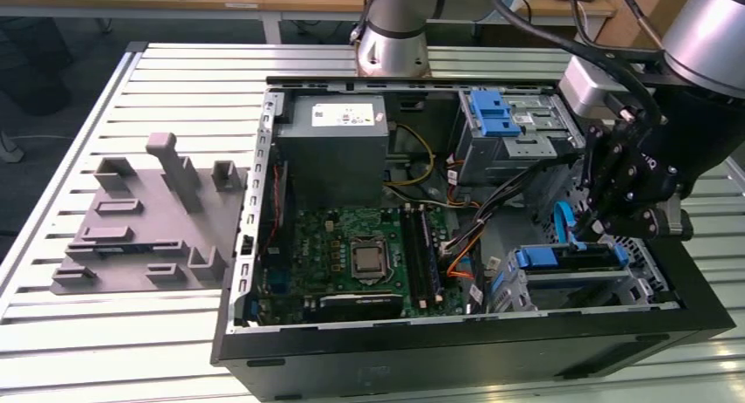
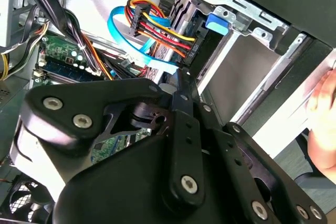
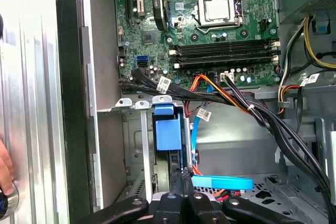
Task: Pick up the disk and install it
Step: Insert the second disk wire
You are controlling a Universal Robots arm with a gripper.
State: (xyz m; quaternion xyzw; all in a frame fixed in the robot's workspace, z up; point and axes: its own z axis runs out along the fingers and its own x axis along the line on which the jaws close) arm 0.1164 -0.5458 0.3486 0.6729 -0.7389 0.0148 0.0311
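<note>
Gripper [image 1: 617, 213] sat over the disk [image 1: 570, 256] in its bay; fingers shut. Disk looked rigid, fragile; grab by the blue rails.

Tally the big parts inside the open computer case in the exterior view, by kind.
Grey power supply box: 1
Green motherboard: 1
Metal drive bays with blue plastic parts: 2
Total: 4
</note>
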